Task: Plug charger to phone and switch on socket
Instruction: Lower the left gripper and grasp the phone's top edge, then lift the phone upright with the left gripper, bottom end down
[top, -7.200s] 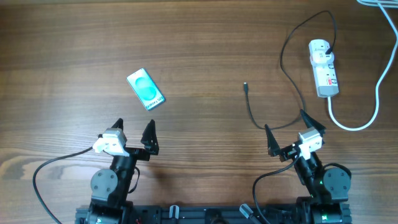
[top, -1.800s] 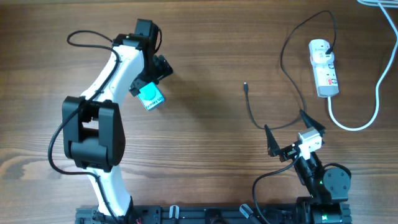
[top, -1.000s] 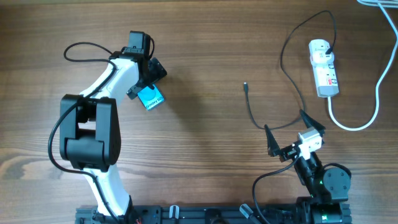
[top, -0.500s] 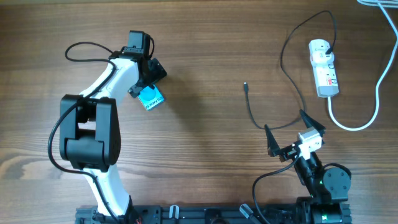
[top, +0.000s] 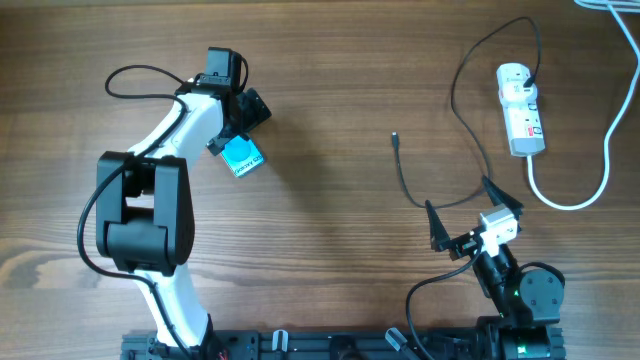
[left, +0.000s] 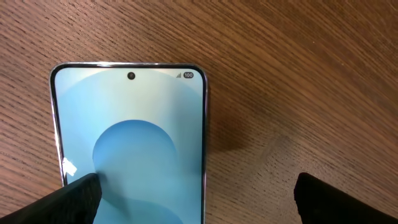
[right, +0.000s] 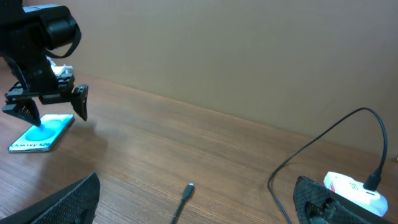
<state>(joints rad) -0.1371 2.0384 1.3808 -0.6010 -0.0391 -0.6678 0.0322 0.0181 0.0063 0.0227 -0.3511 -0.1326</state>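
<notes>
The phone (top: 243, 157) lies flat on the wooden table, its turquoise screen up. My left gripper (top: 237, 128) hovers over its far end, open. In the left wrist view the phone (left: 130, 143) fills the left half. One finger (left: 68, 202) overlaps the screen's left edge and the other finger (left: 348, 199) is over bare wood. The charger, a thin black cable, ends in a small tip (top: 395, 138) at mid-table, also seen as the tip (right: 188, 190). The socket (top: 520, 122) lies at the far right. My right gripper (top: 467, 205) rests open near the front, holding nothing.
A thick white cord (top: 580, 190) loops from the socket toward the right edge. The black cable (top: 458, 85) arcs from the socket's plug round to mid-table, passing just beyond my right gripper. A beige wall (right: 249, 56) stands behind the table.
My left gripper has moved from near the front to over the phone, which lies where it was. The right arm, the cable and the socket have not moved.
</notes>
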